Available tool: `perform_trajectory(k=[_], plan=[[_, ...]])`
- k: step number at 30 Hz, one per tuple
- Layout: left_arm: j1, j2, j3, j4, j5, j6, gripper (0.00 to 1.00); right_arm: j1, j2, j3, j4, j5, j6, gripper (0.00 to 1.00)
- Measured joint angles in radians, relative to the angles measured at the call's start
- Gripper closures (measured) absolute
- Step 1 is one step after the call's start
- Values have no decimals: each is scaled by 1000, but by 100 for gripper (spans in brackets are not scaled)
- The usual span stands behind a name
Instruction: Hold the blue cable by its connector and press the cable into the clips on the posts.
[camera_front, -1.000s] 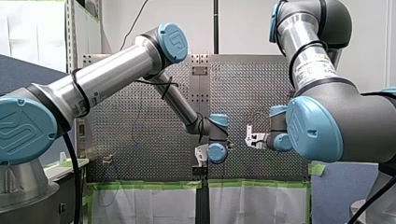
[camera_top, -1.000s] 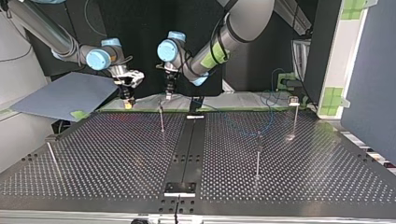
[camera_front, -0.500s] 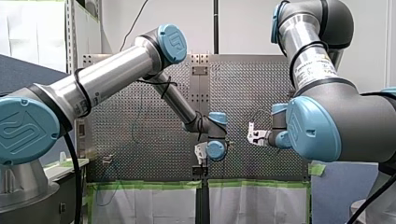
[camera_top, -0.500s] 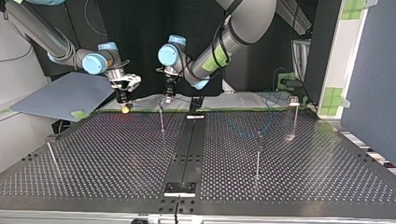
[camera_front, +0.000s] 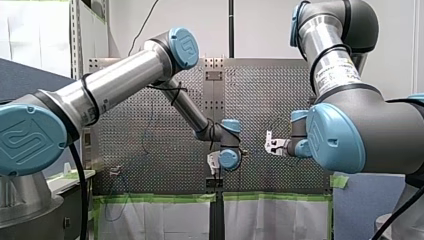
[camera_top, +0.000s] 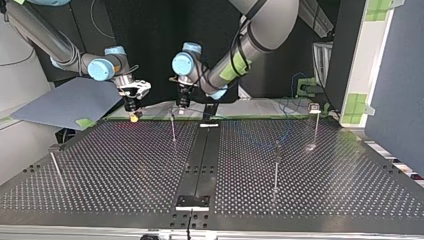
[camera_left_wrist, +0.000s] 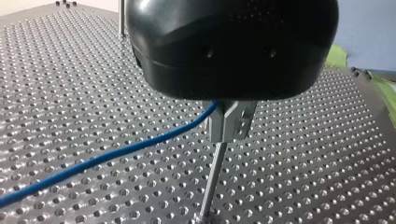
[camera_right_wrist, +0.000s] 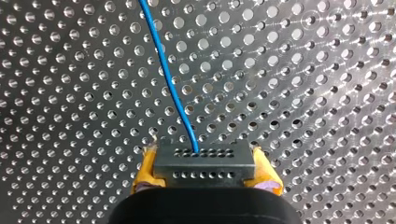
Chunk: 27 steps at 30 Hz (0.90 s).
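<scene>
- Arms both reach over the worktop in the front view, my left arm close to my right arm.
- Top view: my left claw hangs right above a post, with my right claw beside it.
- Left wrist view: the blue cable reaches the clip. I cannot tell if this claw is open (its black body is in the way). Push straight down, gently.
- Right wrist view: yellow pads squeeze the connector. Pull the cable tight, not hard.

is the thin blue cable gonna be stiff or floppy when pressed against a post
Probably floppy: the thin blue cable bends in soft curves over the perforated metal table. Likely light, being so thin beside the dark perforated connector block. The slender metal post might flex under pressing.
</scene>
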Motion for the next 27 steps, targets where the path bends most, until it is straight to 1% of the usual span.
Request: perform_trajectory(k=[5, 10, 13, 18, 23, 27], plan=[[14, -7, 5, -3, 16, -1, 100, 2, 10, -8, -1, -9, -1, 100], [22, -30, 28, -25, 23, 0, 100, 5, 42, -27, 11, -9, -9, 100], [25, -35, 34, -30, 24, 0, 100, 5, 52, -35, 17, -9, -11, 100], [31, -37, 47, -35, 27, 0, 100, 1, 56, -43, 18, -10, -11, 100], [40, -37, 84, -48, 31, 0, 100, 0, 57, -55, 21, -12, -10, 100], [48, -37, 113, -58, 43, 0, 100, 0, 57, -63, 24, -12, -11, 100]])
